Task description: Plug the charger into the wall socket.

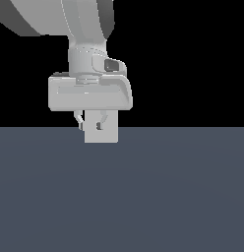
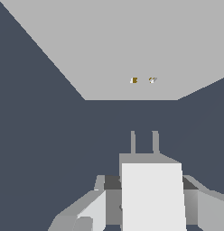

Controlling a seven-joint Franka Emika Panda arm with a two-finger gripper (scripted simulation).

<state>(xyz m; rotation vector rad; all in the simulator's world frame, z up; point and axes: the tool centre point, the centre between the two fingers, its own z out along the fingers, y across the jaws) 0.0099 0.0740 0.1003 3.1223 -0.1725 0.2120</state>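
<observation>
In the wrist view the charger (image 2: 152, 198), a small white block, sits between my gripper's (image 2: 147, 182) fingers (image 2: 93, 207). Its two prongs (image 2: 133, 142) point at the wall socket (image 2: 109, 45), a large flat pale plate with two dark-yellow dots (image 2: 134, 80). A gap of dark floor lies between the prongs and the plate. The prongs line up roughly with the dots. In the exterior view my gripper (image 1: 90, 123) points down just above the floor, in front of a white square (image 1: 110, 134), which I take for the wall socket. The charger cannot be told apart there.
A flat dark blue-grey floor (image 1: 168, 197) spreads under everything. The arm's white hand (image 1: 89, 93) and wrist fill the upper middle of the exterior view against black. Nothing else shows.
</observation>
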